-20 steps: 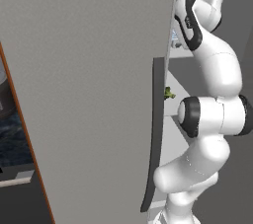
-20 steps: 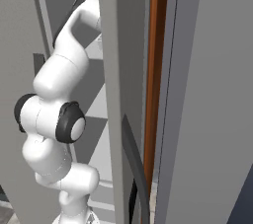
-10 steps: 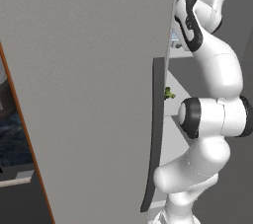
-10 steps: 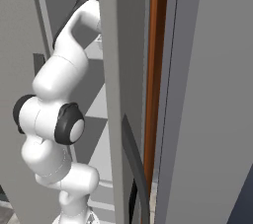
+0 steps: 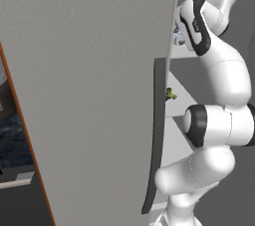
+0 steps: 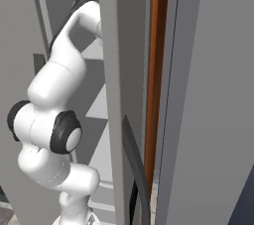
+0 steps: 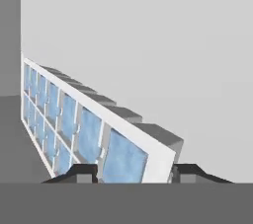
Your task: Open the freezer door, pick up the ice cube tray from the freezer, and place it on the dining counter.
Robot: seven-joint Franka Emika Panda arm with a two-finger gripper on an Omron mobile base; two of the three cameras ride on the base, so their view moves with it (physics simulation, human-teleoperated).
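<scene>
Reaching inside the freezer [image 5: 89,95], whose door already stands open, the end effector [image 7: 132,173] straddles the near end of the ice cube tray [image 7: 84,129]; whether it pinches yet is unclear. Lifting and carrying remain.

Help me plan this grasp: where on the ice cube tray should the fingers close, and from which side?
Grip the ice cube tray across its narrow near end, approaching end-on along its length. In the hand view one fingertip sits on each side of that end, so the gripper spans the width there.
</scene>
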